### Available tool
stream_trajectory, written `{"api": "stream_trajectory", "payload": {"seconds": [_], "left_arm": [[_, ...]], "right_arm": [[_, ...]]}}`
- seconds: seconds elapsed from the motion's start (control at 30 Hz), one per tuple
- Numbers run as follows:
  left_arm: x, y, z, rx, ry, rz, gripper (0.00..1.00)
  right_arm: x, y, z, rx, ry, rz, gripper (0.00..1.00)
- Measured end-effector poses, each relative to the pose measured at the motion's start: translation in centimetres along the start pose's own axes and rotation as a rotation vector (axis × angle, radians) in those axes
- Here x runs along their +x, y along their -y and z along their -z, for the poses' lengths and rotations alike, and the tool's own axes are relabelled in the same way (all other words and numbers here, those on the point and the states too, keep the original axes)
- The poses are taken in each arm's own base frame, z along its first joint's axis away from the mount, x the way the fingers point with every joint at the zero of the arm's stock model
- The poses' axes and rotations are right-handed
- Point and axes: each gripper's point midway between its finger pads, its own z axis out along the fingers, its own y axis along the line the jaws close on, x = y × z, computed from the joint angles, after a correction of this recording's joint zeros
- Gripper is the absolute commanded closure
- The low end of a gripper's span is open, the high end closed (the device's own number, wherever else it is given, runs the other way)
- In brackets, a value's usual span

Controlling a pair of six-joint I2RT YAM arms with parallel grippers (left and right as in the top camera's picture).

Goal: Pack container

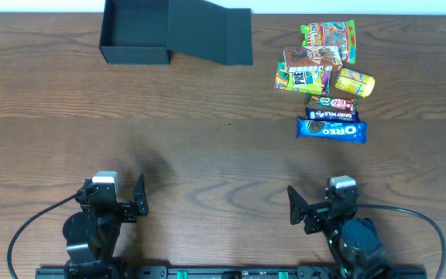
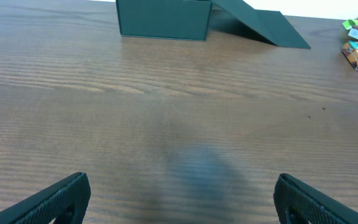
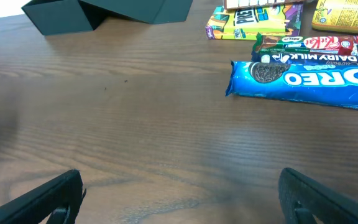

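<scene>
The jaws of the left gripper (image 2: pixel 180 190) and right gripper (image 3: pixel 180 186) are spread wide, with nothing held. Both are well apart from the dark teal-black rectangular cardboard box (image 1: pixel 134 54), which is seen open. Bright snack packets (image 1: pixel 325 77) are piled to its right.

The desk (image 1: pixel 223 155) lies bare across its whole middle, from the left tool (image 2: pixel 179 193) and right tool (image 3: pixel 179 193) at the near edge up to the things along the far edge. Both tools gape wide, with only desk between their fingers. Far left, the container (image 1: pixel 134 35) stands open-topped; its lid (image 1: pixel 211 35) slopes down to the right and blocks that side. Far right, the snacks (image 1: pixel 324 70) crowd together, the Oreo pack (image 1: pixel 331 129) nearest. A bare gap parts lid and snacks.
</scene>
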Motion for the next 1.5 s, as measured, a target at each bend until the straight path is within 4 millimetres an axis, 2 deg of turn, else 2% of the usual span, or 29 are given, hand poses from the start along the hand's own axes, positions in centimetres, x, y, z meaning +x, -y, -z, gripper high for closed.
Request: {"api": "stream_trajectory", "payload": {"seconds": [0.57,0.67,0.8,0.93,1.13,1.23,1.3,1.43,1.47,1.5], "left_arm": [[-0.1,0.0,0.0,0.000,0.006,-0.001,0.05],[-0.1,1.5,0.0,0.085,0.000,0.067,0.05],[-0.2,4.4,0.5,0.258,-0.015,0.177,0.05],[-1.1,5.9,0.9,0.358,0.003,0.258,0.05],[-4.3,6.5,0.9,0.416,0.112,0.238,0.05],[-4.4,5.9,-0.3,0.379,0.054,0.253,0.05],[-5.2,5.5,-0.9,0.353,0.012,0.238,0.05],[-10.3,4.5,-3.1,0.300,-0.029,0.168,0.05],[-12.1,4.0,-4.5,0.283,-0.050,0.145,0.04],[-13.0,3.6,-5.5,0.268,-0.063,0.131,0.05]], "right_arm": [[0.0,0.0,0.0,0.000,0.000,0.000,0.01],[0.0,0.0,0.0,0.000,0.000,0.000,0.01],[0.0,0.0,0.0,0.000,0.000,0.000,0.01],[0.0,0.0,0.0,0.000,0.000,0.000,0.01],[0.0,0.0,0.0,-0.001,0.001,0.000,0.01],[0.0,0.0,0.0,0.001,0.000,0.000,0.01],[0.0,0.0,0.0,0.000,0.000,0.000,0.01],[0.0,0.0,0.0,0.000,0.000,0.000,0.01],[0.0,0.0,0.0,0.001,0.001,0.000,0.01],[0.0,0.0,0.0,0.000,0.001,0.000,0.01]]}}
